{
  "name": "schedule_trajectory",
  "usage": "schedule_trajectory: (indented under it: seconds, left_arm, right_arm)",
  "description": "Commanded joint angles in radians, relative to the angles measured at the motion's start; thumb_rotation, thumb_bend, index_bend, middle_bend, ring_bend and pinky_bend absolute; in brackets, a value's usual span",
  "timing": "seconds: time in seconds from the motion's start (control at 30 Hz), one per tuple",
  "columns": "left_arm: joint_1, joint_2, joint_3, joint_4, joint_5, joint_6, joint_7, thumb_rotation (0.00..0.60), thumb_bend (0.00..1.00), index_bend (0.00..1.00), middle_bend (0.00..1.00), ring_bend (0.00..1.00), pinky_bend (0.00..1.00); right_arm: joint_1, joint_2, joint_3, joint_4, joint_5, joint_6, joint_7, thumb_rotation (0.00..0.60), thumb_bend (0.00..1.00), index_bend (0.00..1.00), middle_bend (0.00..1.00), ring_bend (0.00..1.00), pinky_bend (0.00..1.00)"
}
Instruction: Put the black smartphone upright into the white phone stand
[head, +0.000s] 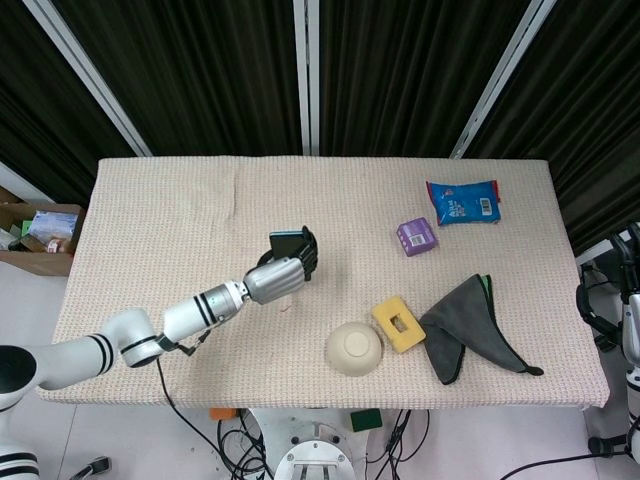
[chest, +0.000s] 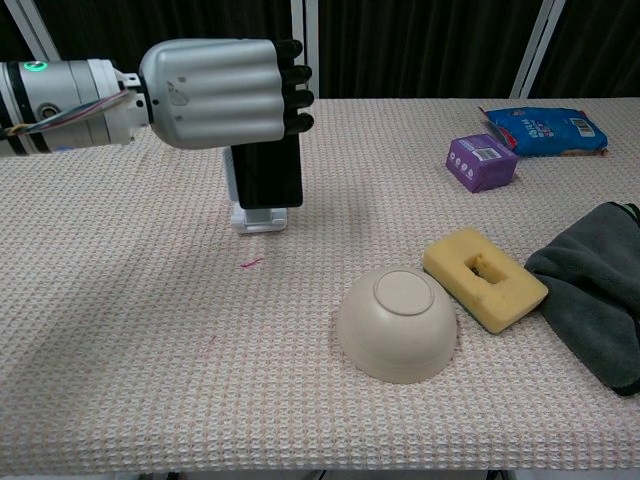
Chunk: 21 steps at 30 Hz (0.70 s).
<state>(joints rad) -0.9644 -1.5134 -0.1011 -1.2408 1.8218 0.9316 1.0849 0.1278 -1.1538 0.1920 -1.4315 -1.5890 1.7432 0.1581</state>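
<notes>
Most of the task appears done: the black smartphone (chest: 267, 177) is held upright by the left hand (chest: 220, 94), fingers (chest: 296, 97) clenched around it, lower edge meeting the white phone stand (chest: 259, 217); release remains.

The left hand (chest: 225, 95) holds the black smartphone (chest: 268, 175) upright over the white phone stand (chest: 259, 218).

Head view looks down from above; chest view faces the same table (chest: 120, 330) low and near.
</notes>
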Motion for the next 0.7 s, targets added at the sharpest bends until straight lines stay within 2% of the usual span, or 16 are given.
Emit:
schedule_trajectory:
  seconds: [0.03, 0.7]
  left_arm:
    - [0.010, -0.015, -0.006, 0.008, -0.013, 0.010, 0.023, 0.600, 0.41, 0.61, 0.63, 0.38, 0.36]
    - [0.014, -0.030, 0.025, 0.019, -0.030, 0.000, 0.051, 0.600, 0.41, 0.60, 0.63, 0.38, 0.36]
  right_arm:
    - [0.000, -0.001, 0.001, 0.004, 0.003, -0.003, 0.003, 0.585, 0.44, 0.00, 0.00, 0.00, 0.00]
    - [0.006, 0.000, 0.003, 0.001, 0.009, -0.019, -0.002, 0.585, 0.44, 0.00, 0.00, 0.00, 0.00]
